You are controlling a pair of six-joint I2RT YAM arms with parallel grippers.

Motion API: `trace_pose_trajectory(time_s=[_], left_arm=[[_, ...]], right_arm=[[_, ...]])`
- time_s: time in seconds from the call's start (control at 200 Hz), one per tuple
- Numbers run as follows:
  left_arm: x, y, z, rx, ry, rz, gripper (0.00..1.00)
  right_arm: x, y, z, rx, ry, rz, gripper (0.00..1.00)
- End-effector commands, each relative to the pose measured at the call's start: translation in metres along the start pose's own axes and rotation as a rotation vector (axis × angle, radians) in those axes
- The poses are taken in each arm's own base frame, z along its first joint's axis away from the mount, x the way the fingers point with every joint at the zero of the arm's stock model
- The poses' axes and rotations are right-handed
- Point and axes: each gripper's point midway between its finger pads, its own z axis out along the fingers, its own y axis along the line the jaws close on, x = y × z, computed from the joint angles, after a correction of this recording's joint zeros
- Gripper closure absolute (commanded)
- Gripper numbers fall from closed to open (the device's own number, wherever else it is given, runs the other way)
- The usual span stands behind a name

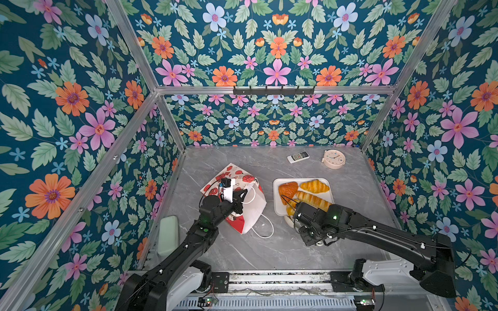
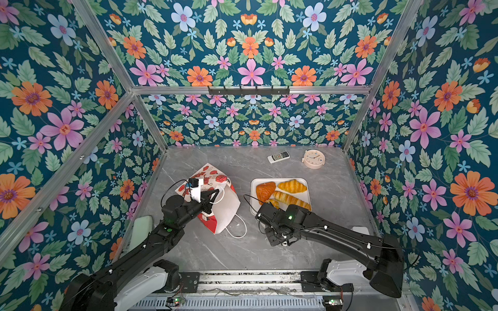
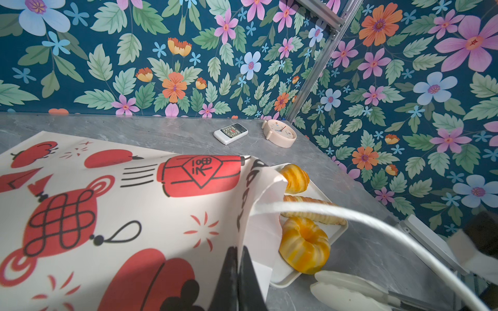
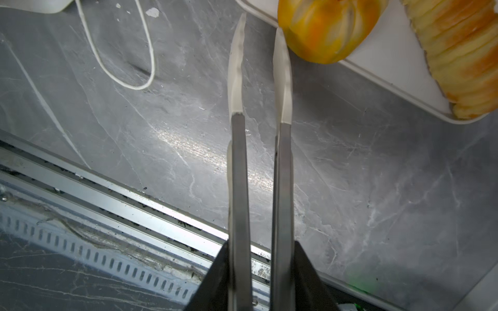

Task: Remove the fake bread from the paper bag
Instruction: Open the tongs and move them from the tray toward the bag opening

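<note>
Left wrist view gives the best look at the fake bread: a ring donut (image 3: 304,249) is perched over the rim at a corner of the white tray (image 3: 285,282), with the twisted stick (image 3: 312,214) and a croissant (image 3: 295,177) laid further in. So the bread that can be seen is already out, on the tray just beside the paper bag (image 3: 134,202). Whether anything's left inside can't be told, since the bag's inside isn't shown anywhere.

The bag is tipped over on the worktop (image 1: 269,250), with its rim pinched by the left gripper (image 3: 238,251), jaws clenched on the paper. The right gripper (image 4: 260,24) is moving just off the tray's edge by the donut, jaws released, with a narrow gap and nothing between them.

Another reach into the bag is probably what's called for. The pinch on the rim shouldn't be loosened, so the mouth is held up. The right jaws should be spread wider before going in, and the cord handle (image 4: 134,88) looped on the worktop should be steered around. That donut could easily get knocked off.

In both top views a brown bun (image 1: 287,189) is shown on the tray, which is hidden behind the bag in the left wrist view. The donut there is mostly covered by the right arm. The gap between the right jaws is only made clear by the right wrist view.
</note>
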Motion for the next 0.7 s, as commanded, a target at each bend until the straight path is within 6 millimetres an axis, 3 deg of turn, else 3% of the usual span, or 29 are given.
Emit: trace_pose_trajectory(time_s=[0.0,0.19,0.43,0.695], left_arm=[[-0.009,-0.002,-0.001,0.001,-0.028,0.002,0.99],[-0.01,0.0,-0.003,-0.012,-0.024,0.006,0.99],[-0.012,-0.001,0.0,-0.009,-0.008,0.01,0.99],[-0.022,-0.001,-0.002,-0.047,0.038,0.042,0.99]], right_arm=[[-0.007,-0.009,0.004,0.018,-0.02,0.052,0.67],[-0.01,-0.029,-0.002,0.021,-0.057,0.11,0.67],[-0.021,0.036,-0.017,-0.345,-0.083,0.031,0.67],[-0.052,0.053,-0.057,-0.475,-0.283,0.014,0.67]])
